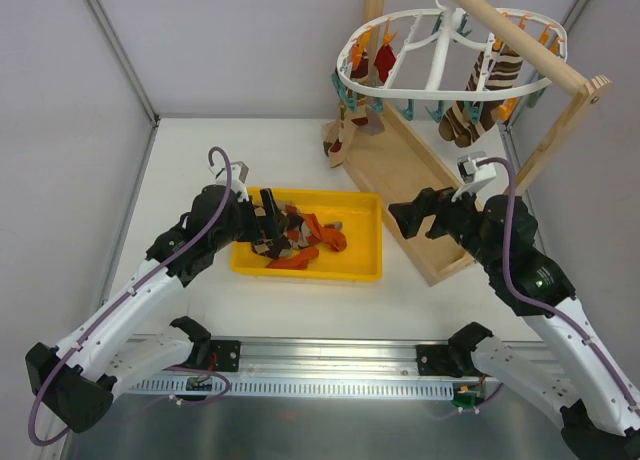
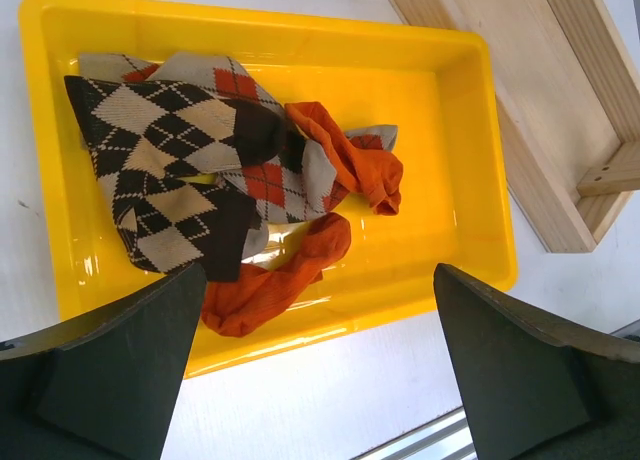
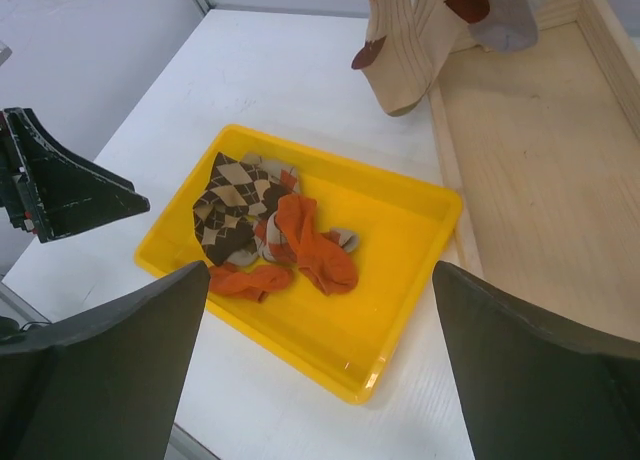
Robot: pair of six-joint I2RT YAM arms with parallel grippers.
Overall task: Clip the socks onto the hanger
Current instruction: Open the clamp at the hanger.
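A loose pile of socks (image 1: 300, 240) lies in the left half of the yellow tray (image 1: 310, 276): brown-and-beige argyle socks (image 2: 170, 170) tangled with orange-red socks (image 2: 345, 165). My left gripper (image 1: 268, 208) hovers open over the pile's left side; its jaws (image 2: 320, 275) hold nothing. To the tray's right, above the wooden base, my right gripper (image 1: 405, 218) is open and empty, with the pile (image 3: 270, 230) ahead of its jaws (image 3: 320, 270). The white oval hanger (image 1: 420, 102) hangs at the back right, with several socks (image 1: 478, 105) clipped to it.
The hanger hangs from a wooden rod-and-frame stand (image 1: 400, 180), whose flat base (image 3: 540, 170) lies right of the tray (image 3: 300, 350). A clipped beige sock (image 3: 410, 50) dangles over the base's far corner. Grey walls close in the white table on three sides.
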